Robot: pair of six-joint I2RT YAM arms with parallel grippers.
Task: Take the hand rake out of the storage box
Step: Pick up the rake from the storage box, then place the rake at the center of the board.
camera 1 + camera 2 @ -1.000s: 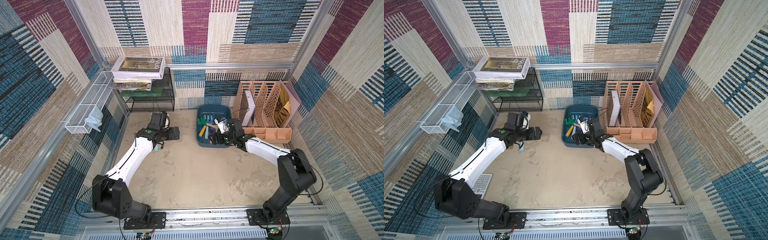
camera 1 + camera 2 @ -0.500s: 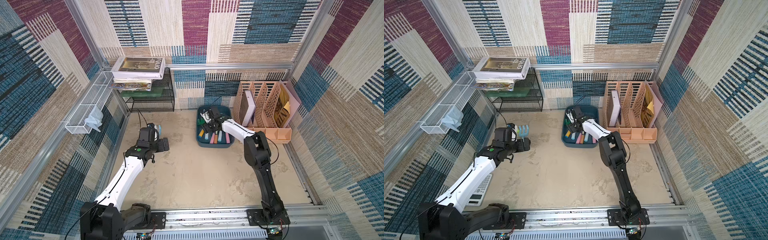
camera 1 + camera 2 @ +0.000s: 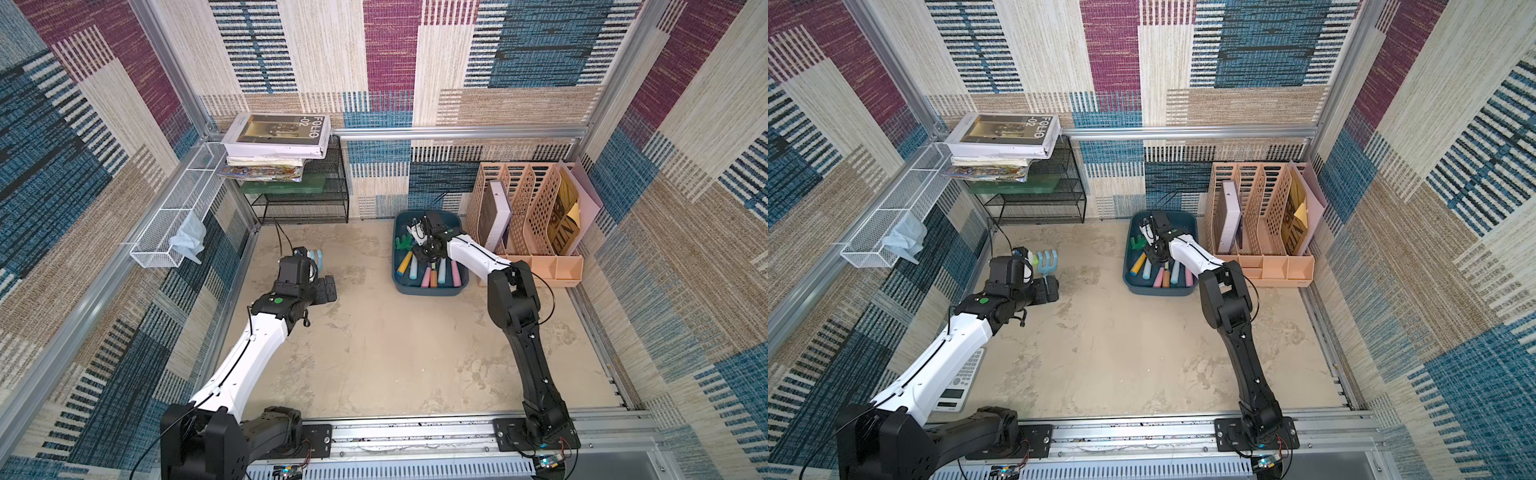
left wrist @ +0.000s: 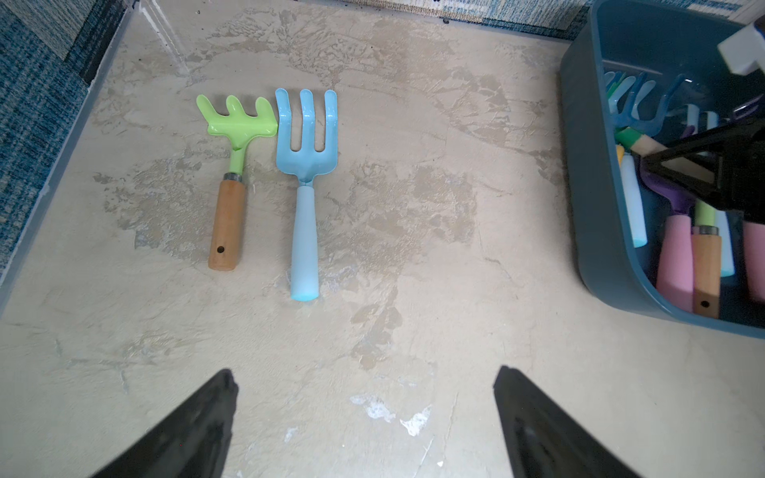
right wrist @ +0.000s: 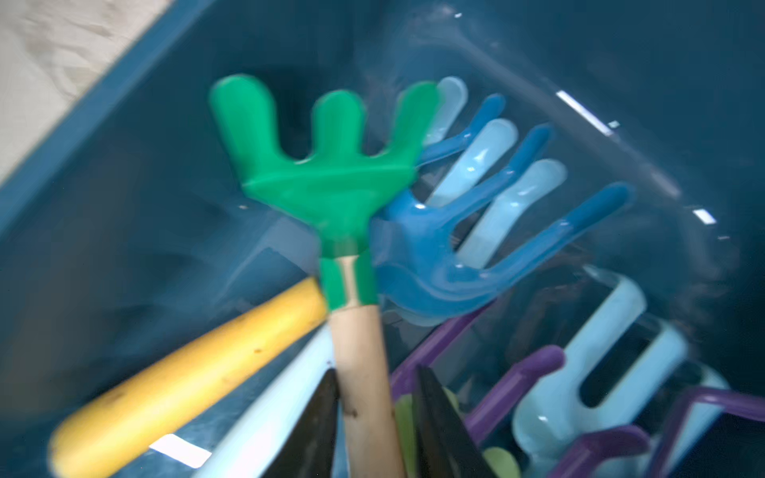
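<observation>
right wrist view looks along the right claw [image 5: 374,414], whose black fingers [image 5: 314,434] bracket the pale wooden handle of a dark green, three-pronged hand rake [image 5: 331,174]. one finger lies against the wood and a sliver of gap shows beside the other. through the blur it is impossible to tell whether the claw is clamped yet. the hand rake lies inside the shallow dark teal-blue plastic storage box [image 5: 103,136], its head over a glossy blue plastic fork [image 5: 447,256] and beside a yellow wooden handle [image 5: 186,372]. taking the shaft just below the head seems sensible, since it is the one bare stretch above the tangle. in a top view the storage box sits at the back of the beige textured desk [image 3: 374,353]. the left claw [image 4: 364,370] hovers apart and empty, probably kept clear. a lime-green rake with a wooden handle [image 4: 232,174] and a light blue fork [image 4: 306,165] lie side by side on the desk before it.
</observation>
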